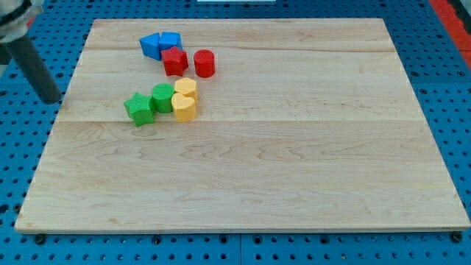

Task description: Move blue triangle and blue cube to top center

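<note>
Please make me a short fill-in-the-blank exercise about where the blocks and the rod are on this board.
1. The two blue blocks lie near the view's top ____ corner of the board.
2. The red cylinder stands to the view's ____ of the red star.
3. My tip is off the board, past its ____ edge in the view.
4. The two yellow blocks touch a ____ block.

Missing words: left; right; left; green
</note>
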`<state>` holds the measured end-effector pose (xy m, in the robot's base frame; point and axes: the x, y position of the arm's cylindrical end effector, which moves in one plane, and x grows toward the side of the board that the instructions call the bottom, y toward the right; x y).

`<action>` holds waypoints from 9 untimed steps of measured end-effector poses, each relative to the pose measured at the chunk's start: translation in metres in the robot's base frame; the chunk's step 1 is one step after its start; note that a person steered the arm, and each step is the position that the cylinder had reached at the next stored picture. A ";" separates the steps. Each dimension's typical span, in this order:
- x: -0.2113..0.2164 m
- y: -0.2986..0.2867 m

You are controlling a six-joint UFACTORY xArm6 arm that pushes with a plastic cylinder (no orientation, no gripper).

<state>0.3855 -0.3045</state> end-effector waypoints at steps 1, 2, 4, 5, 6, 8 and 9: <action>-0.026 0.000; -0.051 0.000; -0.094 0.048; -0.102 0.129; -0.102 0.170; -0.117 0.212; -0.098 0.212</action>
<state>0.2872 -0.0924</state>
